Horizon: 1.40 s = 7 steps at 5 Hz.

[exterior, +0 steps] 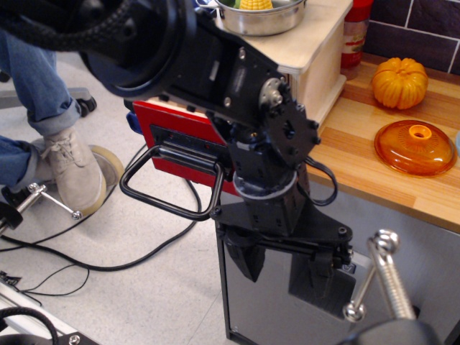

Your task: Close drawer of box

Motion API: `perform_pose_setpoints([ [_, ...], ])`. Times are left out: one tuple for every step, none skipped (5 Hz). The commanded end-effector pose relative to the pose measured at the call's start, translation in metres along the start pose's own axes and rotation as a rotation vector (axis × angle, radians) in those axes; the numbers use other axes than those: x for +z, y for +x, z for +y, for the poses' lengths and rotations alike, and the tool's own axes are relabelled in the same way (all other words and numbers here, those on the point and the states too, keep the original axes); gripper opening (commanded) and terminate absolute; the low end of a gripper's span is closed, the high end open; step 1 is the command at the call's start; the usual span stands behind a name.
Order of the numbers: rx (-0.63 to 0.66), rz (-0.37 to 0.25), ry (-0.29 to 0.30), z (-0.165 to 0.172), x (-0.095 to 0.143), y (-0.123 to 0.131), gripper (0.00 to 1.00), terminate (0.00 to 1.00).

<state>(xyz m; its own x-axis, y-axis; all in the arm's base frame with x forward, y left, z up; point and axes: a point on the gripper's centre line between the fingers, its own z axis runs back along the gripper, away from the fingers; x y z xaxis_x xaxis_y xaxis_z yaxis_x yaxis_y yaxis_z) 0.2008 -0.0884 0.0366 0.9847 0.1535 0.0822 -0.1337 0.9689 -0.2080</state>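
Single view, looking down past the arm. The box (316,50), pale plywood w/ flat top, is sitting at the left end of the wooden counter (374,180), right by the counter's front-left corner. A steel bowl (262,18) w/ corn (255,4) in it is resting on the box top, only partly in frame.

The drawer (176,144) is sticking out of the box twd the left, past the counter edge, over the floor; red glossy front is facing lower left. Its black loop handle (169,188) is projecting further out and hanging in the air, nothing touching it as far as visible.

The gripper (284,273) is pointing down, below the counter's front edge and to the right of the handle, in front of a grey cabinet (287,309). Two dark fingers (246,259) are standing well apart w/ an open gap betw them, nothing held. The arm body is covering the drawer's right part, so how far it's pulled out – can't tell exactly.

On the counter, twd the right: orange pumpkin (399,81) near the back edge, amber glass lid (417,146) closer to the front edge, the two near but apart. Red-capped jar (356,36) is standing just behind the box.

A person's leg in jeans and a beige shoe (72,172) is showing at left on the floor, cables (93,262) running nearby. A metal clamp screw (381,277) is poking in at lower right.
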Motion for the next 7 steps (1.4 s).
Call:
perform_pose_setpoints([
  [0.0,0.0,0.0,0.0,0.0,0.0,1.0,0.0],
  [-0.004,-0.001,-0.011,0.0,0.005,0.006,1.0,0.0],
  [-0.033,-0.019,-0.021,0.007,0.032,0.013,1.0,0.0],
  [-0.071,-0.074,-0.003,0.025,0.048,0.019,1.0,0.0],
  [-0.085,-0.038,0.015,0.051,0.067,0.031,1.0,0.0],
  [-0.082,0.015,0.091,0.076,0.072,0.039,1.0,0.0],
  [-0.053,0.029,0.13,0.097,0.072,0.049,1.0,0.0],
])
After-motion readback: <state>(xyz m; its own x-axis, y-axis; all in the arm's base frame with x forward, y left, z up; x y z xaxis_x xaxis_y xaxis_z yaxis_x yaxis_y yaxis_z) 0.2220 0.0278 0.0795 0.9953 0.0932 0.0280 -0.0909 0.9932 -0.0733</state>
